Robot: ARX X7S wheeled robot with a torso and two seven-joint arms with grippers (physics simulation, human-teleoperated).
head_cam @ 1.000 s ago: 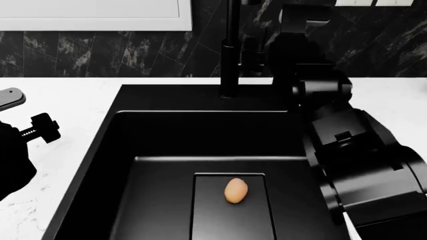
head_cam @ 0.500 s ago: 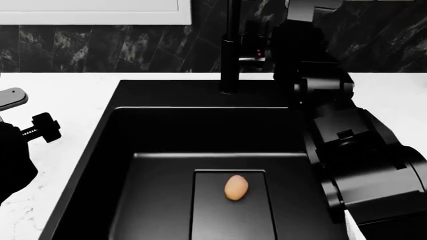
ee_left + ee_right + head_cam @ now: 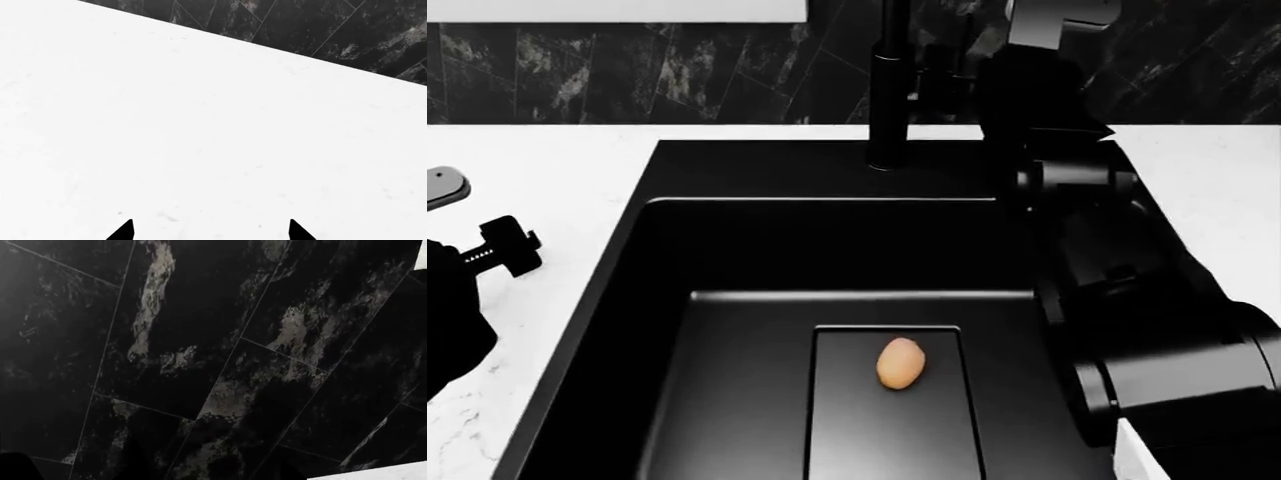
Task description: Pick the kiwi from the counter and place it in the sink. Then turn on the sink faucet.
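Looking across from the left, the left gripper (image 3: 210,231) hung over bare counter (image 3: 574,190), well away from everything. Only its two black tips showed in the wrist view, spread apart with nothing between them. The counter was flat white stone-look with faint grey veining, smooth and probably a bit slick.

Next over was the sink (image 3: 654,300), a deep matte black box with straight walls and a flat rectangular drain plate (image 3: 894,420) in the floor. The kiwi (image 3: 900,362) lay right on that plate, so I'd say the placing part was done. It looked small, smooth, egg-shaped and tan-orange. My guess is it's light, a little soft, and rolls easily on a flat plate. If anyone had to grab it again, across the narrow middle would be the safest hold.

Behind the sink stood the faucet (image 3: 889,90), a slim, rigid black upright pipe. The lever wasn't clear here, since the right arm (image 3: 1068,180) crowded that spot. I'd expect the lever to be small, hard and slippery, wanting a sideways nudge more than a squeeze.

The right arm reached up beside the faucet, but its wrist camera only showed the dark veined wall tiles (image 3: 213,360), so I couldn't tell whether that gripper was open or closed.
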